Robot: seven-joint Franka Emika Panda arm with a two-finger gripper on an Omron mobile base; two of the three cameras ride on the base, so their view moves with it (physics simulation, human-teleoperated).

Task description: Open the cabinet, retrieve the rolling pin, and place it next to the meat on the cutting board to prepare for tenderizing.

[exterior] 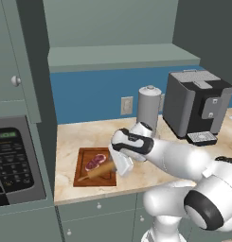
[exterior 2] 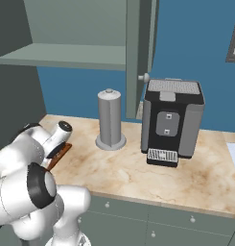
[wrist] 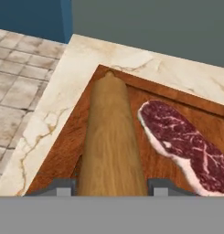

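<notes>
The rolling pin (wrist: pixel 111 137) is a light-tan wooden cylinder lying low over the reddish-brown cutting board (wrist: pixel 63 151), right beside the red-pink meat (wrist: pixel 186 146). My gripper (wrist: pixel 111 189) straddles the pin, one fingertip on each side of it. From the left base view, the gripper (exterior: pixel 113 166) hangs at the board's right edge, the rolling pin (exterior: pixel 96 171) angled across the cutting board (exterior: pixel 83 158) just in front of the meat (exterior: pixel 95 162). The cabinet (exterior: pixel 122 54) stands open above the counter, its doors (exterior: pixel 22 61) (exterior 2: pixel 138 57) swung wide.
A grey cylindrical holder (exterior: pixel 149 106) and a black-and-silver coffee machine (exterior: pixel 195 106) stand on the marble counter to the board's right. A tall unit with a black oven panel (exterior: pixel 13 160) borders the board on the left. Drawers (exterior: pixel 98 205) run under the counter edge.
</notes>
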